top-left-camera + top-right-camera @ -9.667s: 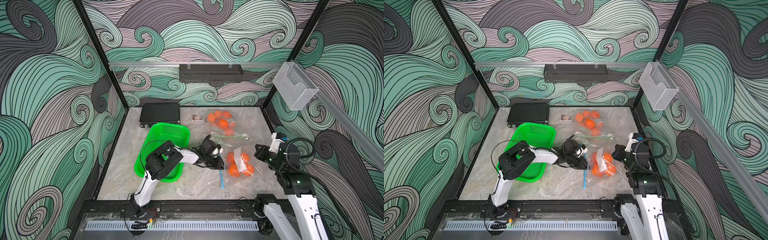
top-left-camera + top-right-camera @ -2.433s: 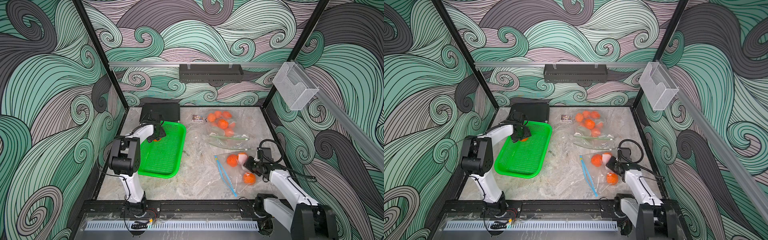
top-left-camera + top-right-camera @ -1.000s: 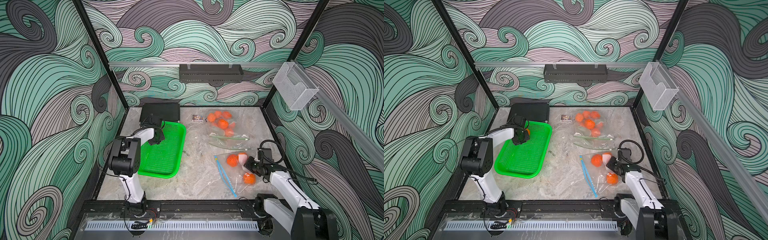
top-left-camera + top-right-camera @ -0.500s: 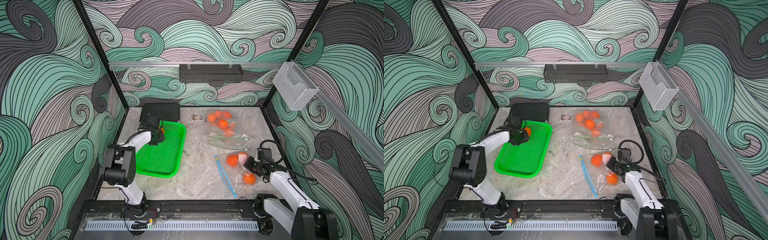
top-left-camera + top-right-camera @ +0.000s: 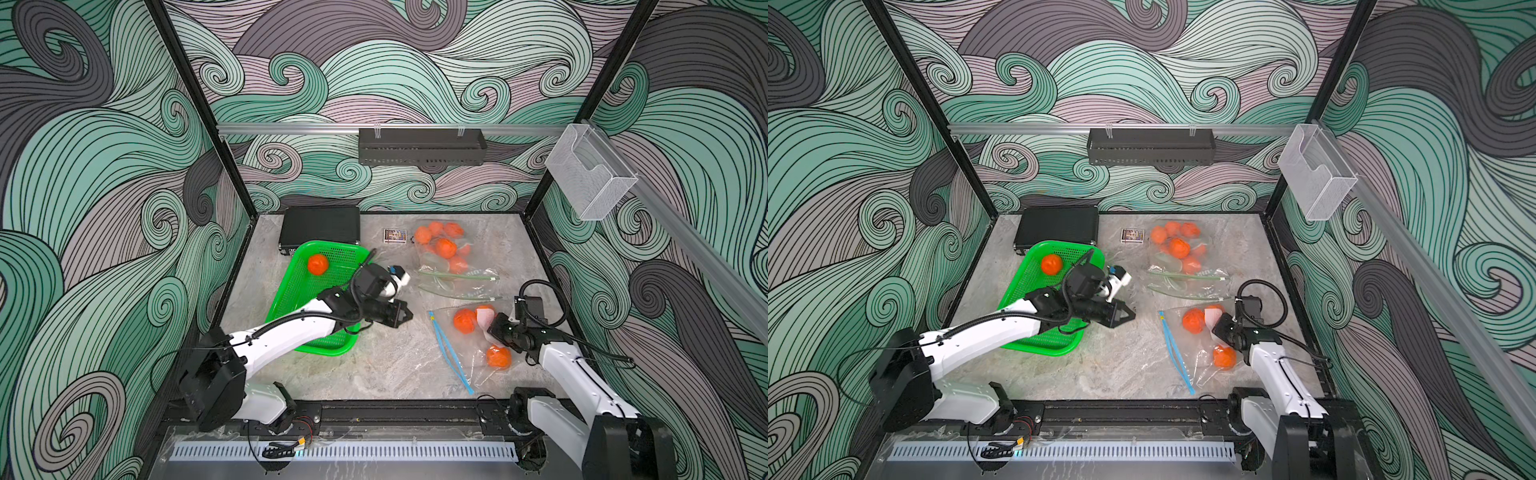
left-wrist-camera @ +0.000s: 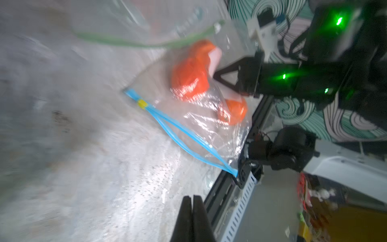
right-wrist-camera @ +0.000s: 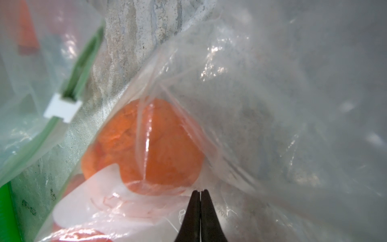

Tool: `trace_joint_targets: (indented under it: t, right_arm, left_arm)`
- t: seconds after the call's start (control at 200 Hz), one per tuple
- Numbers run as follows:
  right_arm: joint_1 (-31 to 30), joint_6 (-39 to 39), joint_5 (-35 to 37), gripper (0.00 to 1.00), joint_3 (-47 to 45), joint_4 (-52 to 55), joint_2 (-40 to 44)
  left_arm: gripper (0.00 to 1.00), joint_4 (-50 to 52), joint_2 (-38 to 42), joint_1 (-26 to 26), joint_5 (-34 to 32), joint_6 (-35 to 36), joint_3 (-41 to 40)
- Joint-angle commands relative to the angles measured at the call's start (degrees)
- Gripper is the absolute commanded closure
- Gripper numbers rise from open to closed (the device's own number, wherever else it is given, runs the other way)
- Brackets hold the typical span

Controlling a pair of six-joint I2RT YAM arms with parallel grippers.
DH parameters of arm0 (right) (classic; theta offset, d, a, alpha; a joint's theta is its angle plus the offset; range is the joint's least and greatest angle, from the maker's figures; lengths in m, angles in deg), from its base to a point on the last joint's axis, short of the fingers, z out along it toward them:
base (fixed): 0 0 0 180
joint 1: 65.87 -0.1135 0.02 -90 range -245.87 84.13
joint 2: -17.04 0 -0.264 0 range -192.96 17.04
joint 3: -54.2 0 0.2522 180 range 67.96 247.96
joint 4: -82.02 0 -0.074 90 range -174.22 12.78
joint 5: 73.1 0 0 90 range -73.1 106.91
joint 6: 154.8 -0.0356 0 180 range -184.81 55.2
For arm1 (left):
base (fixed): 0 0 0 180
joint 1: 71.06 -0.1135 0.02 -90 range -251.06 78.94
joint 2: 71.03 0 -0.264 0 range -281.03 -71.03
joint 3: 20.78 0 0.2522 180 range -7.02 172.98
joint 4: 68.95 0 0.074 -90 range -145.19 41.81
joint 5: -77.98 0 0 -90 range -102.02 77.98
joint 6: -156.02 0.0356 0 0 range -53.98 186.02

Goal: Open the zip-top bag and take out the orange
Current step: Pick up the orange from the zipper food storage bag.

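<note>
Right gripper clamps bag; left gripper, at its 9 o'clock, jaws together, empty. We should spread them before reaching the orange.

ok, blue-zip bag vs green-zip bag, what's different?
Blue-zip bag lies nearer the front, green-zip bag behind it. Blue-zip bag shows three oranges, green-zip bag more. Right hand pinches the blue-zip bag; green-zip bag is untouched. Both are clear with mouths parted.
</note>
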Motion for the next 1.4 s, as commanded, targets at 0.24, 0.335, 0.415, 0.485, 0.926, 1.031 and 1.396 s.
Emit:
trace_joint_targets:
  t: [0.24,0.335,0.415,0.485,0.926,1.031,1.396]
  right_arm:
    - [-0.42,0.1,0.94,0.91,-0.76,0.22,1.27]
    - [-0.41,0.07,0.94,0.91,-0.77,0.3,1.34]
    - [-0.42,0.05,0.88,0.91,-0.78,0.19,1.4]
    - [-0.43,0.17,0.76,0.91,-0.77,0.08,1.44]
    - [-0.42,0.16,0.78,0.89,-0.95,0.07,1.95]
    - [-0.39,0.96,1.5,0.89,-0.11,0.95,2.82]
    - [-0.01,1.08,14.49,0.88,7.81,8.87,9.52]
  left_arm:
    - [1.0,-16.35,-18.43,7.59,1.19,-4.25,3.23]
    - [1.0,-18.42,-20.1,7.94,-1.13,-4.38,3.62]
    - [1.0,-19.03,-22.26,7.96,-1.26,-4.09,5.05]
    - [1.0,-19.01,-24.84,7.97,-1.26,-3.63,6.72]
    - [0.8,-21.15,-28.88,7.71,-1.78,-2.39,9.3]
    - [0.7,-21.77,-29.6,7.71,-1.43,-1.79,9.45]
    - [0.69,-22.89,-32.22,7.71,-2.84,-2.28,9.37]
